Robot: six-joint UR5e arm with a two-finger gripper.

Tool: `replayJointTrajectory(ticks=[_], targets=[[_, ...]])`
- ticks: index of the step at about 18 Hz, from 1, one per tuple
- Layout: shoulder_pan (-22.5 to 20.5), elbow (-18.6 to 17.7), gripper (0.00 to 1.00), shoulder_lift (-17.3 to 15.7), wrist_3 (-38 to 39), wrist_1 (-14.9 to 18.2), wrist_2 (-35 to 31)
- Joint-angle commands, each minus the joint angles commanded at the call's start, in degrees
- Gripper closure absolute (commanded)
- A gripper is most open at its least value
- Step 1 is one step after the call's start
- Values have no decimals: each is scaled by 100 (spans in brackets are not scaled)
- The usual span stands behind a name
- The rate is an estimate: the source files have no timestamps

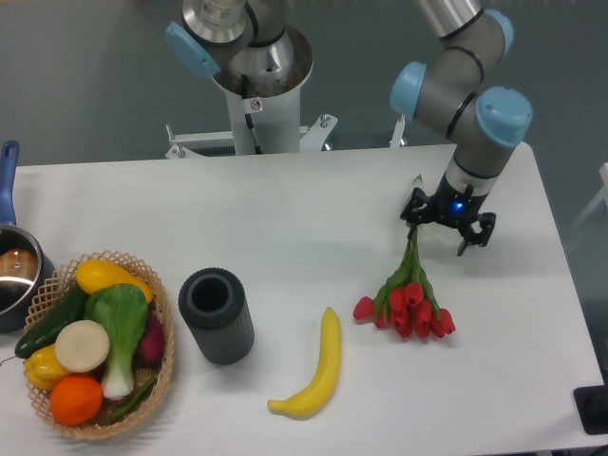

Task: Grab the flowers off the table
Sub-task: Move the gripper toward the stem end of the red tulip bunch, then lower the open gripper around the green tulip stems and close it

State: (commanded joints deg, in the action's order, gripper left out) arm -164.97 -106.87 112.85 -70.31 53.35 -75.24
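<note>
The table [313, 199] filled most of the view, a white slab carrying everything else. The arm [465, 85] came down from the top right, and its gripper [439, 220] sat low over the right half of the tabletop, directly above the stem ends of the flowers [407, 296]. Its left dark finger was over the green stems, the other well to their right.

The flowers lay right of centre, long axis nearly along the 12-to-6 line — stems toward 12 o'clock under the gripper, red heads fanned out toward 6 o'clock.

At 9 o'clock from the blooms, well apart, a woven basket [163, 375] held assorted vegetables and fruit. Between basket and flowers stood a dark ribbed cylinder [217, 315] and, nearer the blooms, a yellow banana [315, 369] — curved, running roughly 12 to 7 o'clock. A pot with a blue handle [11, 256] sat at the left edge.
</note>
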Motion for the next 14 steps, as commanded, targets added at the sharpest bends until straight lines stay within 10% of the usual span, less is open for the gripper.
replayJointTrajectory(ticks=[14], targets=[[53, -9, 1, -97, -79, 651, -490]])
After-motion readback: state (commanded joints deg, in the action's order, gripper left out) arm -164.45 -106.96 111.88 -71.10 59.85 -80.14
